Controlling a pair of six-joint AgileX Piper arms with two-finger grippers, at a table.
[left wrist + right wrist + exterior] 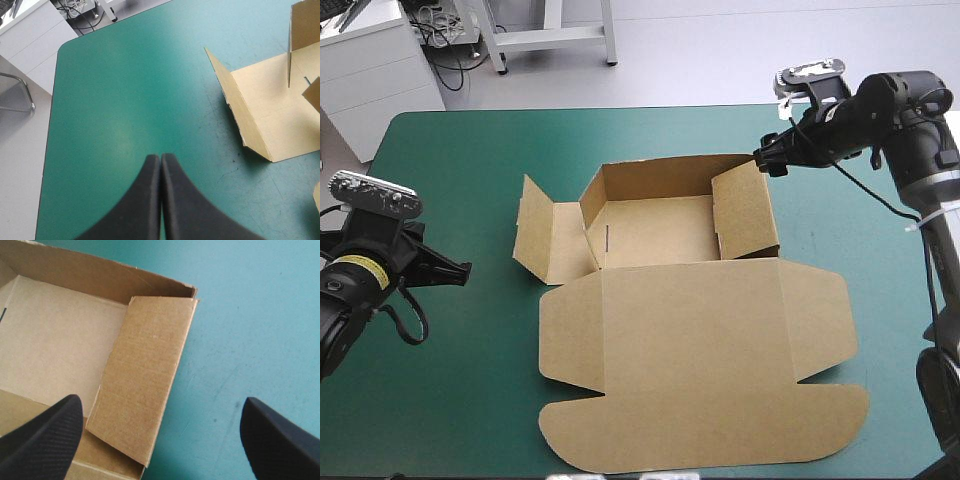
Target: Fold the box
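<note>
Walls half done, I reckon: the box (690,340) lies between my grippers, right wall (745,215) leaning inward, left wall (545,245) splayed. Right gripper (160,402) hangs spread above the box's right wall; left gripper (160,157), pinched together left of the box, should raise that splayed wall

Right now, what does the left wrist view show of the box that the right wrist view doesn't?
Left wrist only: the left side flap lying open, its outer panel tilted up, ahead of the shut left end effector. Right wrist only: the right wall raised, leaning inward, below the open right end effector. Both: the brown box on the teal-green cover, gripped by neither.
</note>
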